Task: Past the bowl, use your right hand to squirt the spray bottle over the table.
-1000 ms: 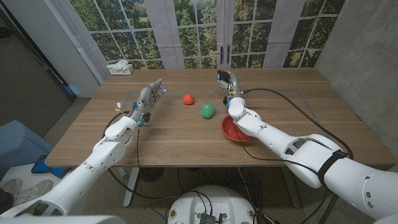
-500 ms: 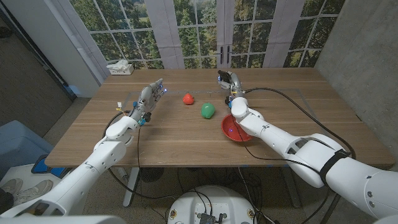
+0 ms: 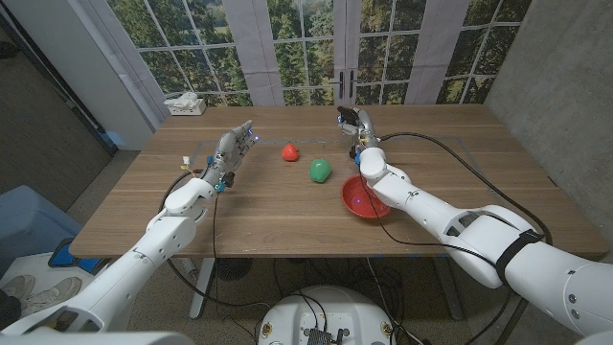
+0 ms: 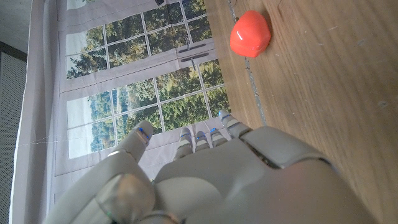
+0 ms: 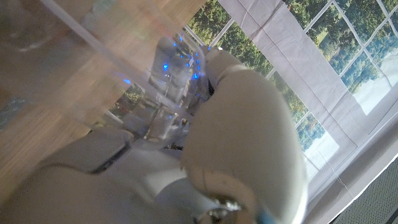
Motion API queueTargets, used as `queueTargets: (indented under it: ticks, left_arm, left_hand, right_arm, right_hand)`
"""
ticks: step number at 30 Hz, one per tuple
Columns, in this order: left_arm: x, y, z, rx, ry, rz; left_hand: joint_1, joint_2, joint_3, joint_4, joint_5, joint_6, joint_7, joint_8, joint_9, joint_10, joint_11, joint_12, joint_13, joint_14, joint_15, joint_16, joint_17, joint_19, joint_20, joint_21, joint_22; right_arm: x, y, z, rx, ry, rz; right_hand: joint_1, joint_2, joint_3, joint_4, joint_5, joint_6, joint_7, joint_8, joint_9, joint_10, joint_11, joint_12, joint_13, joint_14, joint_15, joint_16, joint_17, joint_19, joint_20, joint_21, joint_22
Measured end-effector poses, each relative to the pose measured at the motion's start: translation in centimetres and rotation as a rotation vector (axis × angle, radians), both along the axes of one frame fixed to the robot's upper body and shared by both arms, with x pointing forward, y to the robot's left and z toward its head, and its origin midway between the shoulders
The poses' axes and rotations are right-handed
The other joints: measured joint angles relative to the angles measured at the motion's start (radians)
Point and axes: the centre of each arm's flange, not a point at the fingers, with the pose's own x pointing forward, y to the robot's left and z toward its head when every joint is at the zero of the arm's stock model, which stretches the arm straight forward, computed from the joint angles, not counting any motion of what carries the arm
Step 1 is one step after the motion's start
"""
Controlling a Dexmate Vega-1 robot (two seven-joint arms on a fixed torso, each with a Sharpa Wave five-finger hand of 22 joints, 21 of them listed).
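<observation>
- Your right hand is wrapped around the clear spray bottle, held beyond the red bowl at the table's far side.
- Right forearm crosses the bowl's far rim.
- Green object and red object sit left of that arm, apart from it.
- Your left hand holds nothing, fingers extended, well apart from the bottle.
- White tissue box sits at the far left corner.

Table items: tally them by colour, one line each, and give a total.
Red: 2, a bowl and a small red object
Green: 1, a green object
Clear: 1, the spray bottle in the right hand
White: 1, a tissue box
Total: 5
</observation>
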Motion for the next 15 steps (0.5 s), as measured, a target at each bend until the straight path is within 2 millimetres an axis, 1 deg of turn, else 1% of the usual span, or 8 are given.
queueTargets:
  ticks: [3,10,14,15]
  left_arm:
    - [0.0,-0.1,0.0,0.000,0.000,-0.001]
    - [0.0,-0.2,0.1,-0.001,-0.002,-0.003]
    - [0.1,-0.2,0.2,-0.001,-0.002,-0.004]
    - [0.1,-0.3,0.2,0.000,-0.002,-0.005]
  left_hand:
    - [0.000,0.000,0.002,-0.005,0.000,0.000,0.000,0.000,0.000,0.000,0.000,0.000,0.000,0.000,0.000,0.000,0.000,0.000,0.000,0.000,0.000]
    - [0.000,0.000,-0.001,-0.008,0.000,0.000,0.000,0.000,0.000,0.000,0.000,0.000,0.000,0.000,0.000,0.000,0.000,0.000,0.000,0.000,0.000]
    - [0.000,0.000,-0.004,-0.011,0.000,0.000,0.000,0.000,0.000,0.000,0.000,0.000,0.000,0.000,0.000,0.000,0.000,0.000,0.000,0.000,0.000]
    - [0.000,0.000,-0.005,-0.012,0.000,0.004,-0.004,0.000,0.000,0.000,0.000,0.000,0.000,0.000,0.000,0.000,0.000,0.000,0.000,0.000,0.000]
  right_arm:
    - [-0.1,-0.1,0.2,0.005,-0.003,0.005]
    - [-0.5,-0.5,0.6,0.016,-0.013,0.009]
    - [-0.6,-0.7,0.9,0.024,-0.019,0.006]
    - [-0.7,-0.8,1.0,0.030,-0.024,0.004]
  right_hand:
    - [0.000,0.000,0.007,-0.001,0.009,-0.003,0.003,0.000,0.007,0.000,0.000,0.000,0.002,0.000,0.000,0.000,0.000,0.000,0.000,0.000,0.001]
    - [0.000,0.000,0.007,-0.001,0.020,-0.007,0.000,0.000,0.017,-0.005,0.005,0.000,0.007,0.000,0.000,0.000,0.000,0.000,0.000,0.000,0.002]
    - [0.000,0.000,0.007,-0.001,0.027,-0.013,0.005,0.000,0.021,-0.005,0.005,0.000,0.011,0.000,0.000,0.000,0.000,0.000,0.000,0.000,0.002]
    - [0.000,0.000,0.007,-0.001,0.027,-0.013,0.005,0.000,0.021,-0.005,0.005,0.000,0.011,0.000,0.000,0.000,0.000,0.000,0.000,0.000,0.002]
